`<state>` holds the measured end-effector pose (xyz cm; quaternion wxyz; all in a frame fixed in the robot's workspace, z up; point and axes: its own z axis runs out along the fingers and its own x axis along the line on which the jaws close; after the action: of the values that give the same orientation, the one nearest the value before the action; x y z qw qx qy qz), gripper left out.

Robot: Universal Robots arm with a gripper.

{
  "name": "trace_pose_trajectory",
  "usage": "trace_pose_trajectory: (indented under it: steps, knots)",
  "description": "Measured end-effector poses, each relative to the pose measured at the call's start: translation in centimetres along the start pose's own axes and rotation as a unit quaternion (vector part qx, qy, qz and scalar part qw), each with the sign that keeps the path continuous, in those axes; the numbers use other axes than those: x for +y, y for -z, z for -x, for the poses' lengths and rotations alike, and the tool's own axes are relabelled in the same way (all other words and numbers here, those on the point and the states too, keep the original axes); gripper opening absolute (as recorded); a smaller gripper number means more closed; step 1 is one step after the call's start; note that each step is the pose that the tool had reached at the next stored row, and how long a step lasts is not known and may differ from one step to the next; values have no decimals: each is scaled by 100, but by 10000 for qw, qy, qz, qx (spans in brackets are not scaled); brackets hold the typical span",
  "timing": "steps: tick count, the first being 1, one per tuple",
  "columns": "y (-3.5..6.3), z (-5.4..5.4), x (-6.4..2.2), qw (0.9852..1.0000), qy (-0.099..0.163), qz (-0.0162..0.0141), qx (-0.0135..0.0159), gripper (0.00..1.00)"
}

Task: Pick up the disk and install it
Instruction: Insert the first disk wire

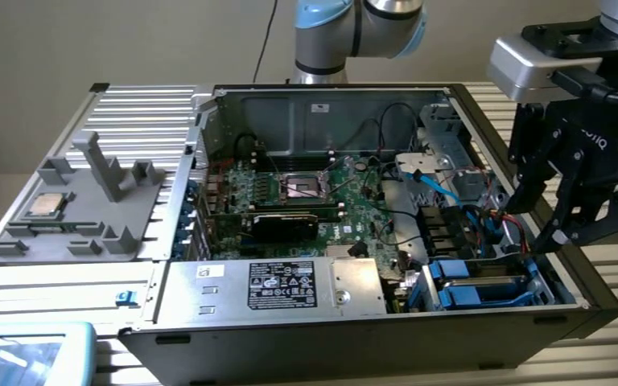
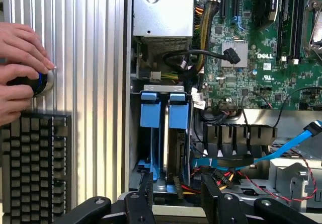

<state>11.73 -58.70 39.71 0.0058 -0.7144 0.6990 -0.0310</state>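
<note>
Over the drive bay we see the gripper with jaws wide and empty; the disk stands edge-on inside it, faces hidden, only its edge and blue carrier showing

- On the green motherboard in the wrist view you can read "DELL" in white capitals, printed straight on the board.
- Just beside that word you will find a small white sticker. Its print is too fine to read.
- On the dark body of the gripper, at the exterior view's right, you can make out the pale letters "OTIQ".
- The black label on the silver box, near side of the case, carries rows of white signs and lines you cannot read.
</note>
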Motion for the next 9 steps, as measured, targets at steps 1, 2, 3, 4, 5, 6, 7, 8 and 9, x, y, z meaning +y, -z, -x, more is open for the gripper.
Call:
trace_pose_trajectory:
  steps: [1, 2, 3, 4, 5, 6, 7, 8, 9]
  knots:
    - [0, 0, -3, 10000, 7, 27, -1, 51]
    - [0, -1, -3, 10000, 7, 33, -1, 51]
    - [-1, -1, -3, 10000, 8, 32, -2, 51]
    - [-3, -6, -3, 10000, 25, 31, -2, 51]
    - [-6, -5, -3, 10000, 92, 28, -5, 51]
    - [-7, -5, -3, 9998, 181, 25, -9, 51]
    - [-9, -5, -3, 9996, 270, 22, -13, 51]
    - [-12, -5, -3, 9994, 357, 19, -19, 51]
    - [-14, -5, -3, 9990, 443, 16, -23, 51]
